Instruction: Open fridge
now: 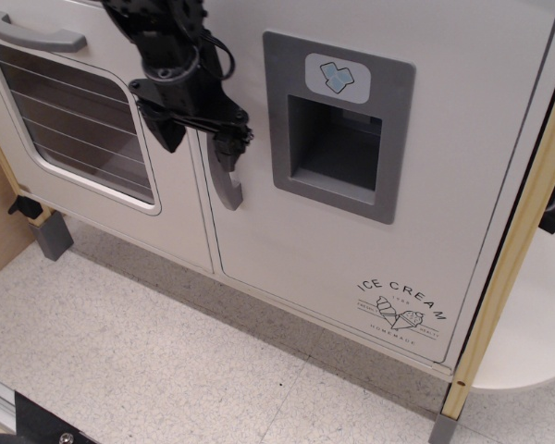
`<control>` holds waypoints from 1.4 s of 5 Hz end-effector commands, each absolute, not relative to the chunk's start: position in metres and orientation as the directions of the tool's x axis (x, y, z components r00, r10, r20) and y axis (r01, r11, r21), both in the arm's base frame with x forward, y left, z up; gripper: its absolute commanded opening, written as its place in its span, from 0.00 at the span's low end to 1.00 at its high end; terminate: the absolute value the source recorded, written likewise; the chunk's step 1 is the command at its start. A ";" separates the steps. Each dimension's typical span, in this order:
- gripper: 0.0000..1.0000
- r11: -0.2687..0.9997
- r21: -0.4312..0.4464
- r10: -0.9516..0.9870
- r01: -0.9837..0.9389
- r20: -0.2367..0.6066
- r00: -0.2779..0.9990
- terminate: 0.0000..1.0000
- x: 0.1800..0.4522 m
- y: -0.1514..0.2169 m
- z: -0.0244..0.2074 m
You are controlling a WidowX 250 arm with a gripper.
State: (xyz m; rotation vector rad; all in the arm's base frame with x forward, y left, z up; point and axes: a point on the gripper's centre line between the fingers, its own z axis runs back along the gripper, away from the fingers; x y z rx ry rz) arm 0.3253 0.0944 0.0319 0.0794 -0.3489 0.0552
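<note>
Lying nearest the camera is a speckled floor, and rising from it is the white toy kitchen front. Filling the right and middle of the view is the fridge, its large white door sitting flush and shut, carrying the "ICE CREAM" print low down and the grey dispenser panel higher up. Running along the door's left edge is the curved grey handle, bowing out from the surface and leaving a gap behind it.

Reaching down from the top left is the black gripper, its two fingers spread apart and hanging either side of the handle's upper part, one finger lying over the handle and the other sitting over the neighbouring oven door. It is gripping nothing; whether a finger is touching the handle I cannot tell.

Judging by its look, the door is probably behaving as a light, rigid panel swinging on hinges at its right side, so a modest pull should be enough. The handle looks smooth and hard, likely slippery, so hooking or pinching it at mid-height, where the bow is deepest, seems the safest hold.
</note>
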 end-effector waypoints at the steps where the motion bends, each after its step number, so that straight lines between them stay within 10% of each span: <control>1: 0.00 0.991 0.129 -0.043 -0.016 0.438 0.898 0.00 0.341 0.091 0.033; 6: 0.00 0.996 0.079 -0.076 0.042 0.494 0.866 0.00 0.293 0.103 0.052; 7: 1.00 0.998 0.064 -0.053 0.027 0.452 0.890 0.00 0.277 0.104 0.063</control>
